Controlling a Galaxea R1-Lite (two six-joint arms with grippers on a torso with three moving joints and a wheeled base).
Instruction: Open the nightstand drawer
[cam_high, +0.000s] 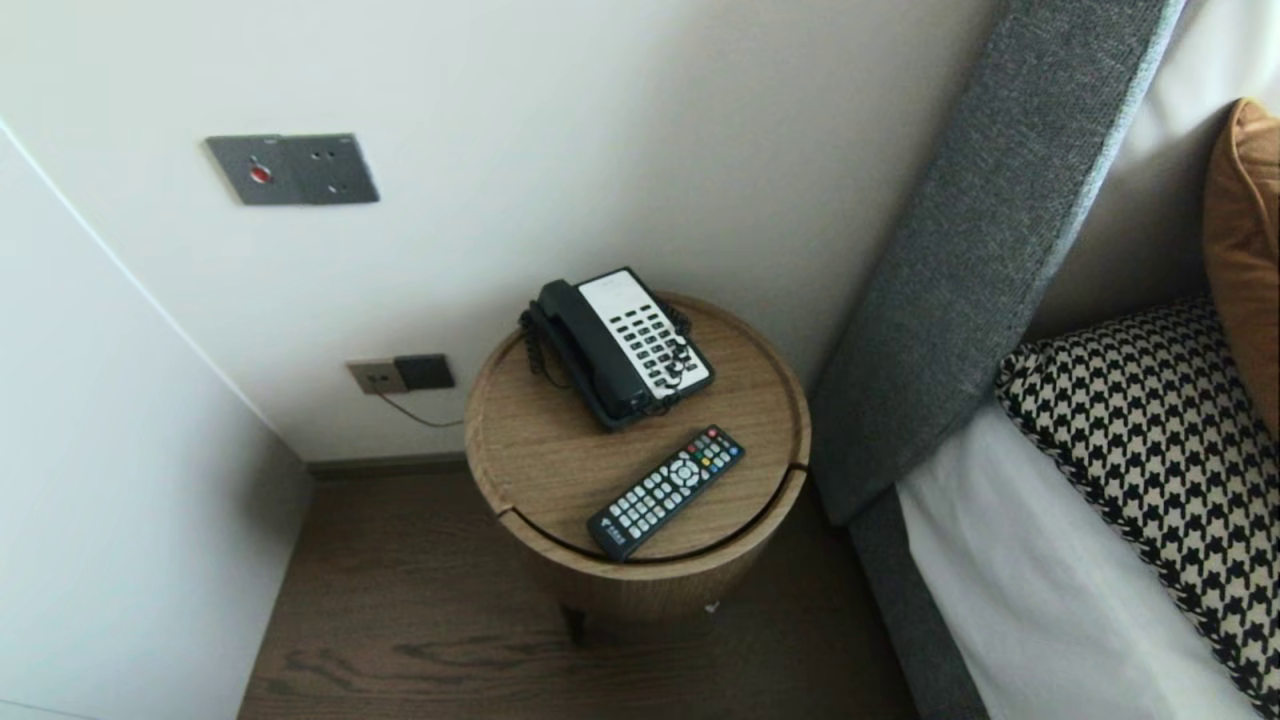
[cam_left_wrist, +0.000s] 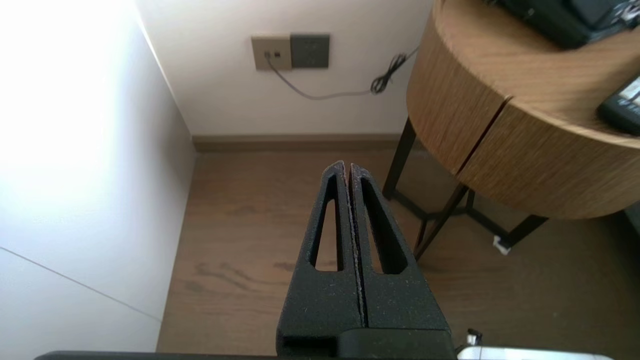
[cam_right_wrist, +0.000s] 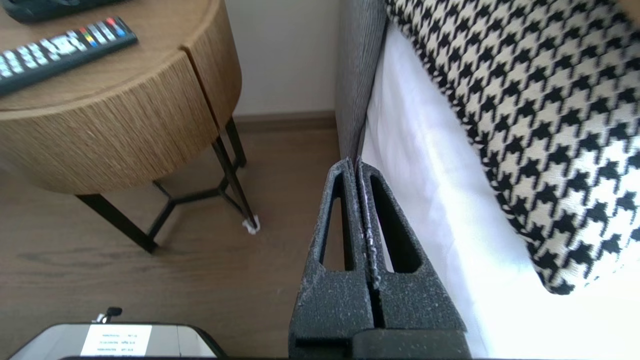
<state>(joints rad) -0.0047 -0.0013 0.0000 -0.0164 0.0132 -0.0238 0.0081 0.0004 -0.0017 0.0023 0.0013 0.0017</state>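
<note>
A round wooden bedside table (cam_high: 540, 440) stands between the wall and a bed. On it lie a black-and-white corded telephone (cam_high: 620, 345) at the back and a black remote control (cam_high: 665, 492) near the front edge. Neither arm shows in the head view. My left gripper (cam_left_wrist: 348, 165) is shut and empty, hanging over the wood floor to the left of the table (cam_left_wrist: 500, 145). Over the floor beside the bed's edge, my right gripper (cam_right_wrist: 355, 161) is also shut with nothing in it; the remote (cam_right_wrist: 60, 50) lies far off on the table (cam_right_wrist: 120, 130).
The bed (cam_high: 1040, 600) with a white sheet, a houndstooth pillow (cam_high: 1160, 440) and a grey padded headboard (cam_high: 980, 250) fills the right. Wall sockets (cam_high: 400, 374) and a switch plate (cam_high: 292, 168) sit on the wall behind. A white wall (cam_high: 120, 520) closes the left. The table has thin black legs (cam_left_wrist: 440, 220).
</note>
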